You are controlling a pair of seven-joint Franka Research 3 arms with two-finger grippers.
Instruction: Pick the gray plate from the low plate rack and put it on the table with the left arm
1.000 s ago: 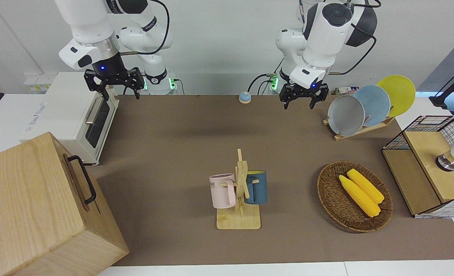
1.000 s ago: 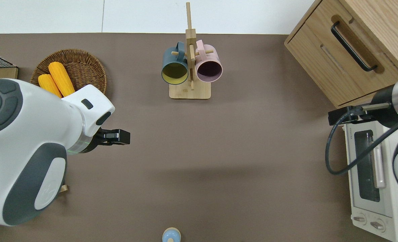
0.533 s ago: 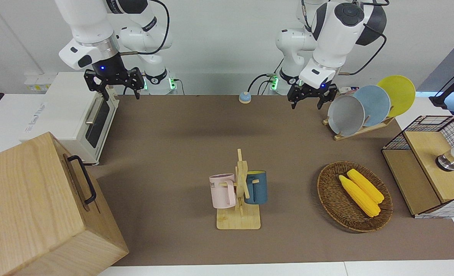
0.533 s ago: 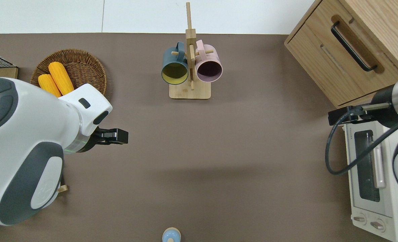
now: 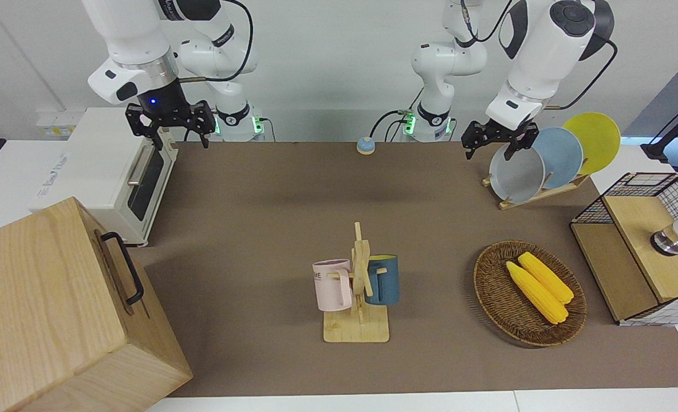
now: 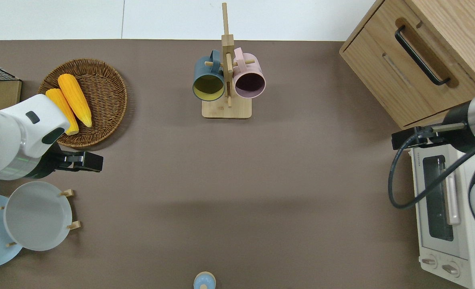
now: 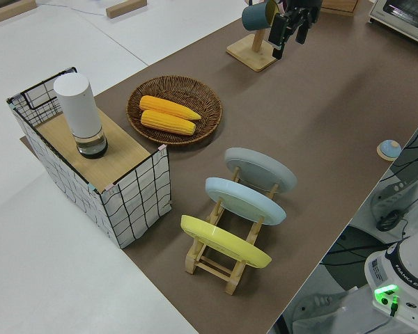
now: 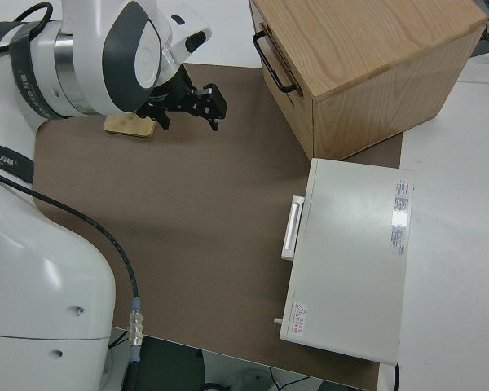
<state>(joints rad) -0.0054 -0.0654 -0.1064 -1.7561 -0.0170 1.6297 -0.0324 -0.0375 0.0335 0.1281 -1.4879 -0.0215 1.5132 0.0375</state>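
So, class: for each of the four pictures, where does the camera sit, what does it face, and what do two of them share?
Front: across the table, facing both arms; left gripper by the gray plate.
Overhead: straight down; left gripper, wicker basket.
Left side: raised, along the table; low plate rack.
Right side: beside the parked right arm; toaster oven.
Front and overhead share the mug tree.

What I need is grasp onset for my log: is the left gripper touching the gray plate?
Apart. The left side view shows the left gripper up in the air, with a wide gap between it and the gray plate.
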